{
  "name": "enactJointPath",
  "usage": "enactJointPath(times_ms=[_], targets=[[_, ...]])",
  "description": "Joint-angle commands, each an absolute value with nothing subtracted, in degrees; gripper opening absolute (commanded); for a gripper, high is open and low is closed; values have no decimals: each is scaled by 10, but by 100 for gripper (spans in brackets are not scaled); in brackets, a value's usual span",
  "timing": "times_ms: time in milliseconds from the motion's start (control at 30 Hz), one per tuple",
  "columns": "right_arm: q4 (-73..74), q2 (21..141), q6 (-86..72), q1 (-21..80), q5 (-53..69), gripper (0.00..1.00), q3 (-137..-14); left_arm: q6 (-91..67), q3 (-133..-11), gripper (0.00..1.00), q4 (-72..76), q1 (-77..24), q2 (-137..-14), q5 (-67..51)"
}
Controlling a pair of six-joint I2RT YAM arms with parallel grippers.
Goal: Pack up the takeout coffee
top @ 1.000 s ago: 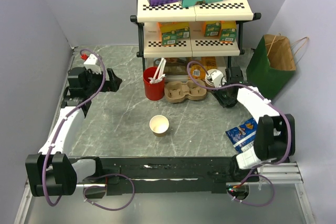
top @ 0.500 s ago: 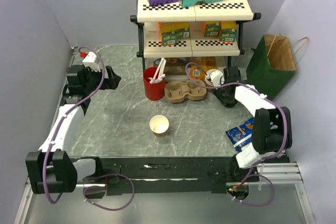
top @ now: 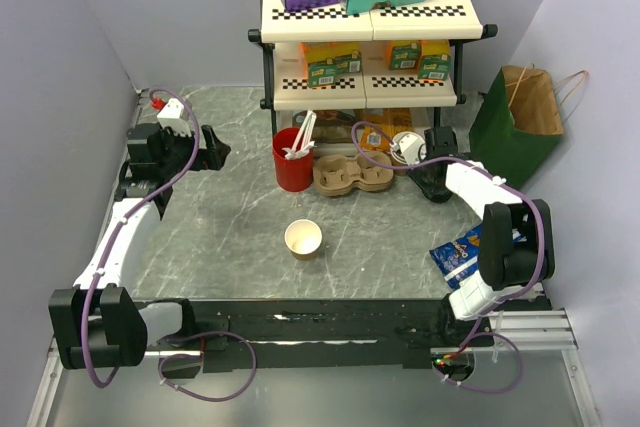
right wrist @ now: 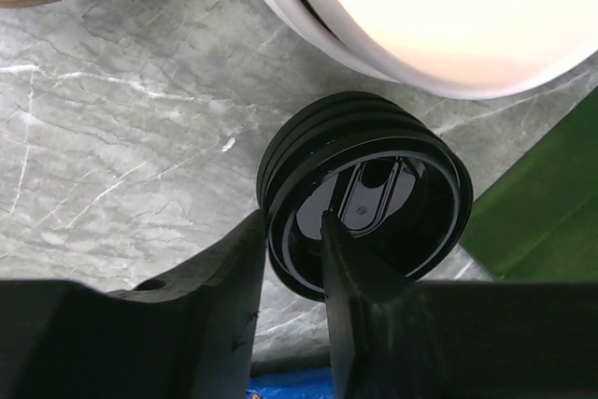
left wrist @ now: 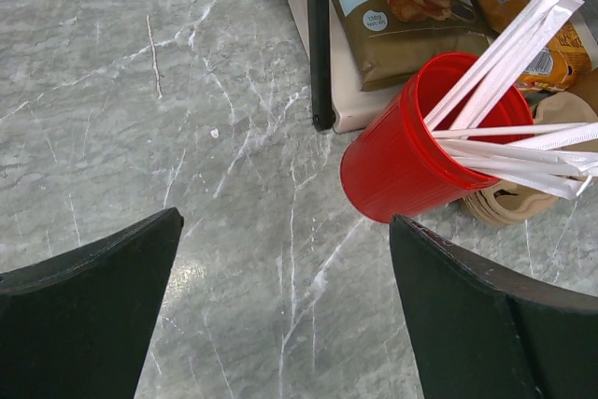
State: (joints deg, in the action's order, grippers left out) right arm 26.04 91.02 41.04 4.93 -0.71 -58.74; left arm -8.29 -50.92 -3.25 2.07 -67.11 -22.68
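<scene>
The takeout coffee cup [top: 303,238], a small brown paper cup with an open top, stands mid-table between the arms. A stack of black plastic lids [right wrist: 374,184] lies on the table by the shelf's right foot. My right gripper [right wrist: 294,221] straddles the top lid's near rim, one finger outside and one inside, not yet closed on it. In the top view the right gripper [top: 432,179] hides the lids. My left gripper [left wrist: 285,223] hangs open over bare marble at the far left [top: 213,152], with nothing between its fingers.
A red cup of stirrers [left wrist: 411,156] and a cardboard cup carrier [top: 350,175] sit before the shelf rack [top: 365,17]. Pale cups [right wrist: 448,16] lie just beyond the lids. A green bag [top: 515,127] stands at the right and a blue snack packet [top: 462,252] lies near the right arm.
The right gripper's jaws have narrowed around the lid's rim, and that arm has edged slightly toward the shelf. The left arm has barely shifted.
</scene>
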Motion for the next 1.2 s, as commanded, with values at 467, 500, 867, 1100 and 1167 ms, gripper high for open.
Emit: enactJointPath(times_ms=[467,500,867,1100,1167], targets=[[252,914,416,45,-20,38,-583,-87,-528,99,-11,23,-660,-233],[253,914,416,46,-20,38,-583,-88,-527,99,-11,23,-660,-232],[250,918,419,47,-20,38,-580,-88,-528,99,-9,23,-664,-233],[246,915,425,47,-25,36,-570,-90,-526,99,-7,23,-664,-234],[243,915,425,47,-29,34,-569,-90,-526,99,-7,23,-662,-234]])
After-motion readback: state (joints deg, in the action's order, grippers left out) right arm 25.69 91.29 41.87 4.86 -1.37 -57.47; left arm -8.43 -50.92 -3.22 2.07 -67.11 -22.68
